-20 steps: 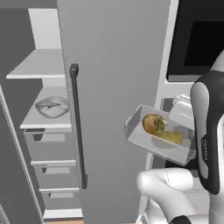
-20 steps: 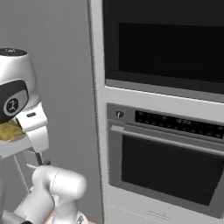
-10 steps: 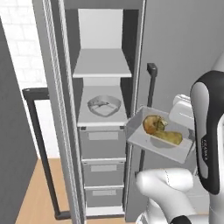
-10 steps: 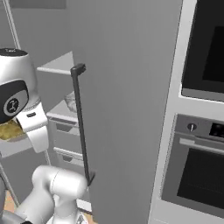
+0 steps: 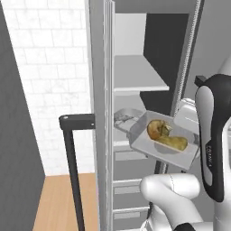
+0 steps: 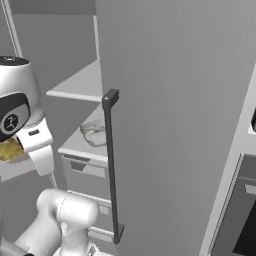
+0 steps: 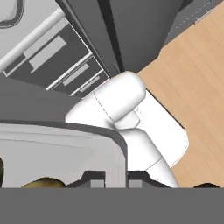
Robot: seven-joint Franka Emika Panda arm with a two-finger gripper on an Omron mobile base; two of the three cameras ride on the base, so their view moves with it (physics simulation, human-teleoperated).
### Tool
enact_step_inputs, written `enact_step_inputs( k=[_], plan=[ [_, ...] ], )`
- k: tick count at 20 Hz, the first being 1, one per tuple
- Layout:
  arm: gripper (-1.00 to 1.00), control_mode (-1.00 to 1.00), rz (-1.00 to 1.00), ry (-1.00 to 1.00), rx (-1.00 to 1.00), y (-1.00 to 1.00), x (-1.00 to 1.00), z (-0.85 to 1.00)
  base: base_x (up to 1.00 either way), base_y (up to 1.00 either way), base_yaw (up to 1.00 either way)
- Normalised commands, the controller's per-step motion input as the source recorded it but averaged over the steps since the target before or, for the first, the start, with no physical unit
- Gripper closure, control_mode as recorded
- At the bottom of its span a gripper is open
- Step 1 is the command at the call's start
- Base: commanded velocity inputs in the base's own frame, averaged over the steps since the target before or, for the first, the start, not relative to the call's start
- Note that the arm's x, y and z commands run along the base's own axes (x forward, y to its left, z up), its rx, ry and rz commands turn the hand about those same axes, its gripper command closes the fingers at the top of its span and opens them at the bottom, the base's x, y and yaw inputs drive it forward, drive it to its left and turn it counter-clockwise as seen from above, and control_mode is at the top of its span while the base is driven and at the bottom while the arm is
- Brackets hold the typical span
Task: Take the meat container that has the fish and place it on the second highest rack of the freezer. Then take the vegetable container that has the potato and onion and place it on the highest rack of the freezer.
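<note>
My gripper (image 7: 116, 177) is shut on the rim of the vegetable container (image 5: 162, 140), a square-cornered pale tray with the potato and onion (image 5: 164, 134) inside. The tray hangs in front of the open freezer (image 5: 135, 54), about level with the lower shelf. In the right base view the vegetable container (image 6: 10, 159) pokes out at the left edge. The meat container (image 6: 95, 133) sits on the lower of the two shelves, and the grey fish (image 5: 121, 118) shows dimly inside it. Above it, the highest rack (image 5: 135, 77) is bare.
The freezer's open door with its long dark handle (image 6: 111, 165) stands to the right of the arm. Another dark handle (image 5: 72, 167) rises on the left, before a white tiled wall (image 5: 49, 67). Grey drawers (image 5: 131, 189) lie below the shelves, an oven (image 6: 245, 200) at far right.
Both base views have swung round, so the camera moved: the oven slid out to the right and the freezer's inside now faces me. The tray stays in my grip.
</note>
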Motion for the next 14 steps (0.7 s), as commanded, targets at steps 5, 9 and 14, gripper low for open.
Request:
enact_step_inputs(
  k=[5,9,14],
  plan=[
    [1.00,1.00,0.00,0.00,0.00,0.00,0.00,0.00,0.68,0.44,-0.17],
    [1.00,-1.00,-0.31,-0.04,0.01,0.09,0.09,0.01,0.00,0.00,0.00],
    [1.00,-1.00,-0.51,-0.04,0.06,0.01,0.33,0.03,0.00,0.00,0.00]
  ],
)
